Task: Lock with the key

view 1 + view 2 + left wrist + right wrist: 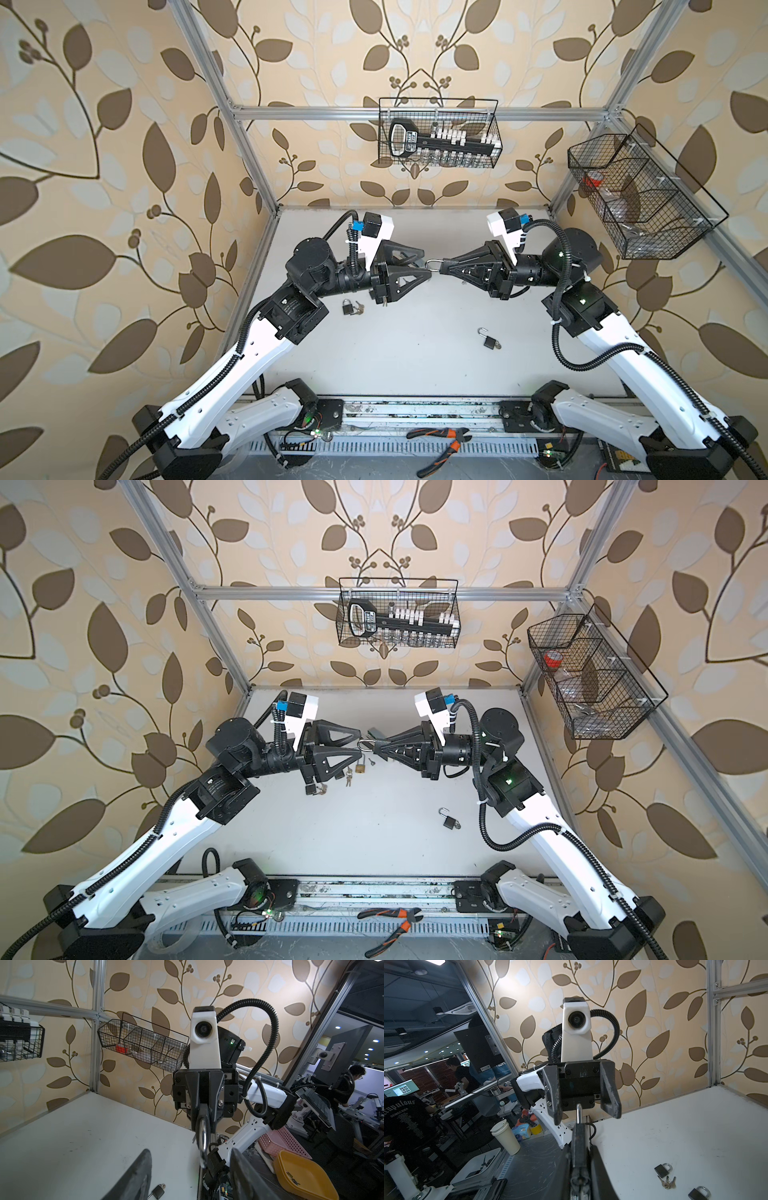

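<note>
Barely visible: padlock (579,1113) in right jaws.

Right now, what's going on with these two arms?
The right gripper is shut on a padlock, held above the table with the shackle pointing at the left gripper. The left gripper is open, and the shackle sits between its fingertips, not gripped. No key shows in either gripper. A padlock with keys and an open padlock lie loose on the table.
</note>
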Robot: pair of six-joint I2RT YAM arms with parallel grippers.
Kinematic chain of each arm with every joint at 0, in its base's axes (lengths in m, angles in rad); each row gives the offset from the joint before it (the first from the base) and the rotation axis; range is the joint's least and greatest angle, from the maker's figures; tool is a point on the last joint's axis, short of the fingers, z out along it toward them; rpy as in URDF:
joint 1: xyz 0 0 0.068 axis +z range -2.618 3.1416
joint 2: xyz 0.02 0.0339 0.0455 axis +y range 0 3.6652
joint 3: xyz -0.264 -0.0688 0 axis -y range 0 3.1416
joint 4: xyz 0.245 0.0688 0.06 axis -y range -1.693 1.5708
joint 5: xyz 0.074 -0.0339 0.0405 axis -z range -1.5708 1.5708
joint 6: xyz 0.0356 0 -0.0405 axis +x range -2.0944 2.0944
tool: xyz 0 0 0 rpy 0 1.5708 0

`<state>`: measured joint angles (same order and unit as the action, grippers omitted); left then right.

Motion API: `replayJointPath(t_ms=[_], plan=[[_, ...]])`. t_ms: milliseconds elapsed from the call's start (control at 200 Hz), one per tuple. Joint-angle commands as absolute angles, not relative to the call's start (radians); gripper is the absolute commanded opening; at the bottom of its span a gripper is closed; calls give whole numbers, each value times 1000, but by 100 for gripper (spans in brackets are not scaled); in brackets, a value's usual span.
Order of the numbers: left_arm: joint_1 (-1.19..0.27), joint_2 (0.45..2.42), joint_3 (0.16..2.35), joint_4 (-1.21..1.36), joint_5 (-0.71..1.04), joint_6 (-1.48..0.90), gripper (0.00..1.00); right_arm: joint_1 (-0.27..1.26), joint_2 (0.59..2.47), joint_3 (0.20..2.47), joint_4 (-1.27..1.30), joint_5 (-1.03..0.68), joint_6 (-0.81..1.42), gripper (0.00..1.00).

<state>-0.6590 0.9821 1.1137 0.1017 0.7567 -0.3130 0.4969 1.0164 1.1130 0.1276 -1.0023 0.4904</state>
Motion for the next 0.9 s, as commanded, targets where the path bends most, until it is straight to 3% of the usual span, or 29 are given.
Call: replayJointPath(t_ms=[0, 360, 615, 720, 895], plan=[[-646, 980, 1134, 176, 821, -331, 44, 494, 1022, 1152, 121, -1023, 462, 0], [-648, 986, 1131, 182, 836, -339, 20, 494, 1025, 1153, 117, -1020, 462, 0], [-646, 992, 1132, 173, 833, -338, 11, 494, 1023, 1154, 121, -1025, 466, 0], [-647, 993, 1133, 168, 831, -333, 0, 494, 1023, 1151, 126, -1028, 470, 0], [-647, 982, 1138, 100, 824, -245, 0, 494, 1027, 1154, 151, -1055, 527, 0]])
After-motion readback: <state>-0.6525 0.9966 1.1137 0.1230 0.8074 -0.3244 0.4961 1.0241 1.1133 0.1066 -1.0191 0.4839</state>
